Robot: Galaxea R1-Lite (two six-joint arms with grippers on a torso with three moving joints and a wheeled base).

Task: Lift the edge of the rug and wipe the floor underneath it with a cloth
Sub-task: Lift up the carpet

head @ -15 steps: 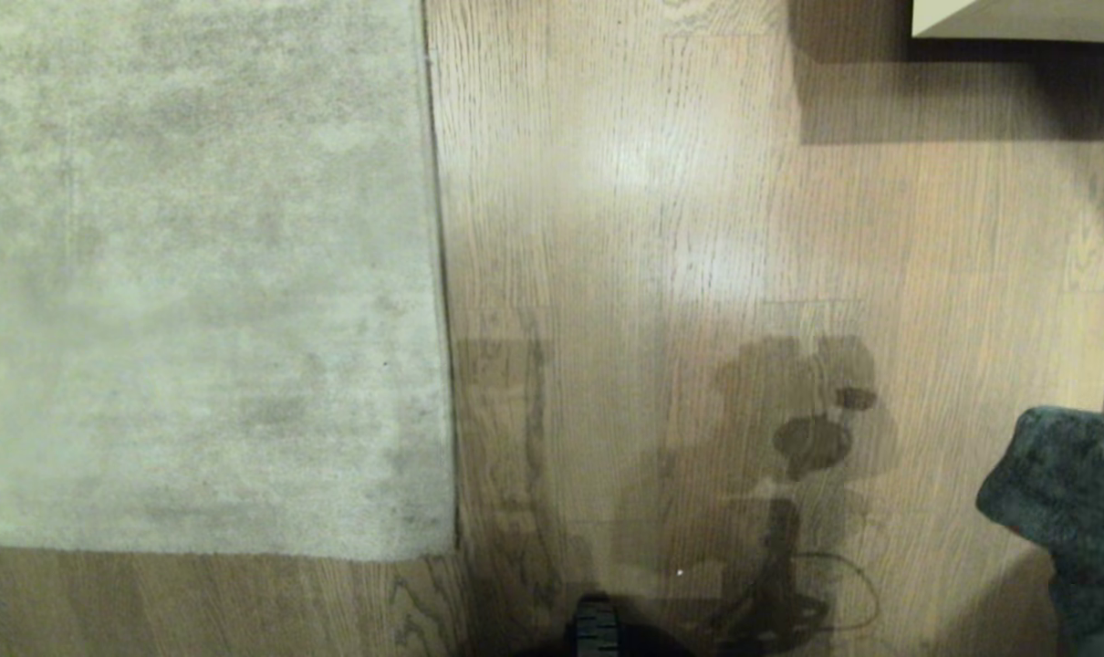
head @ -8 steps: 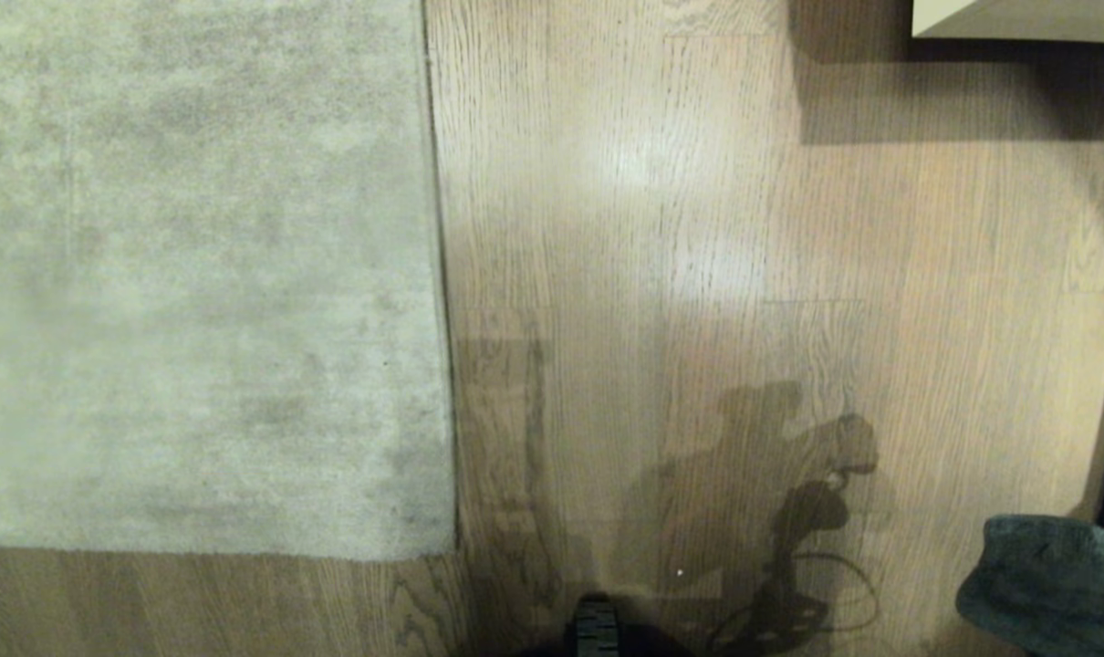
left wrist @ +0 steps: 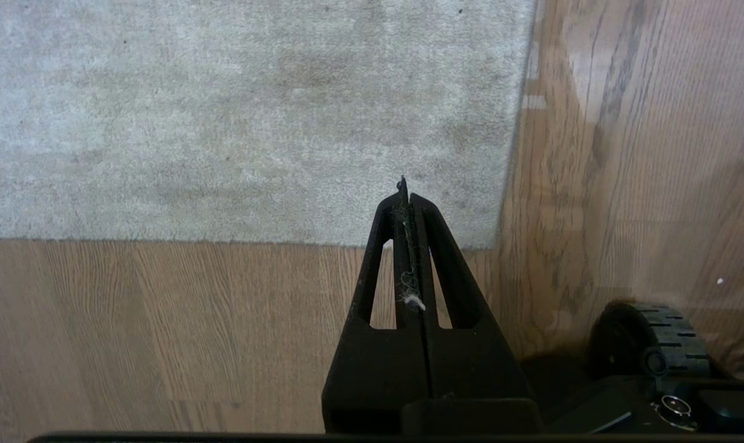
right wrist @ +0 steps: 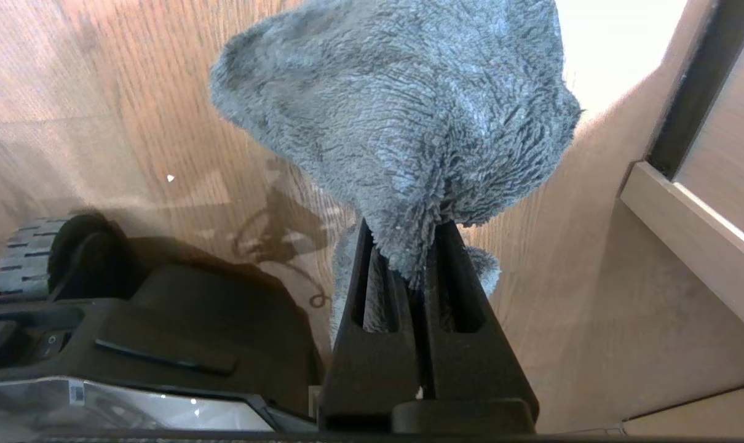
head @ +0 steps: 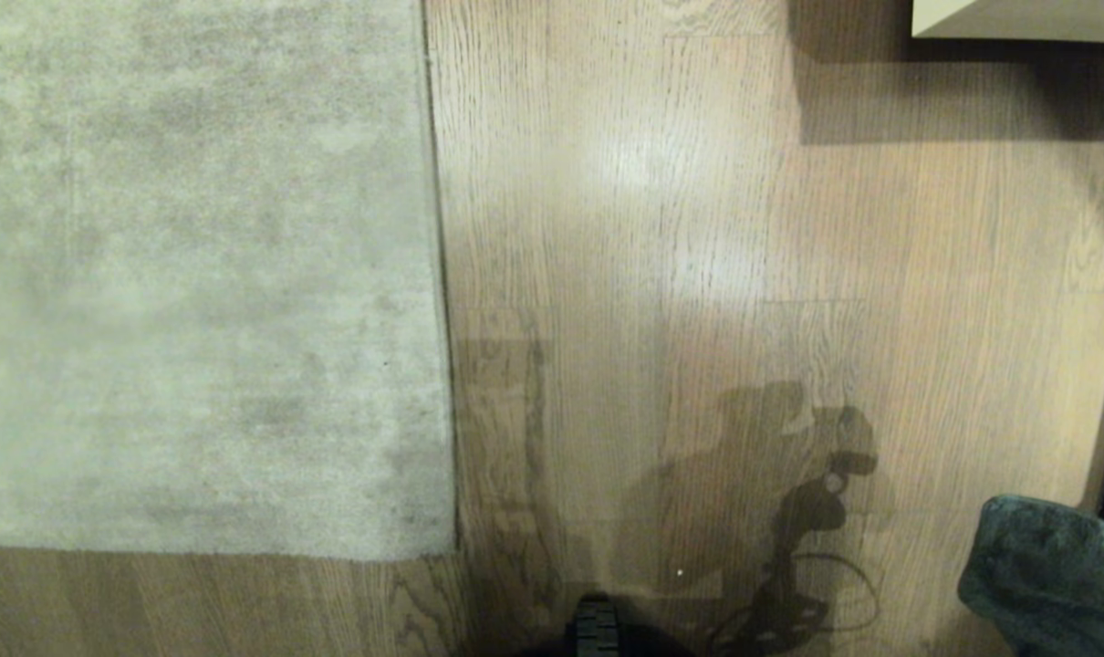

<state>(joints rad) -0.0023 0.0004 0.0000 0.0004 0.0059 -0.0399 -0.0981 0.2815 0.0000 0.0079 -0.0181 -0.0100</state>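
Note:
The pale beige-grey rug [head: 196, 274] lies flat on the wood-grain floor [head: 698, 228], filling the left of the head view, its near right corner [head: 447, 547] down. The fuzzy grey-teal cloth [head: 1049, 575] hangs at the bottom right of that view. In the right wrist view my right gripper [right wrist: 409, 237] is shut on the cloth [right wrist: 403, 111], which bunches above the fingertips, clear of the floor. My left gripper [left wrist: 404, 187] is shut with only a wisp of lint between its fingers, held above the rug's [left wrist: 255, 111] near corner. Neither arm itself shows in the head view.
A pale furniture corner [head: 1017, 18] casts a dark shadow at the far right. My base's wheel [head: 596, 630] sits at the bottom middle, also seen as a wheel [left wrist: 645, 338] beside the left gripper. A low wooden ledge [right wrist: 692, 240] runs close to the right gripper.
The cloth has dropped lower toward the bottom right corner of the head view and turned. Its shadow on the floor shifted with it. The rug has not moved.

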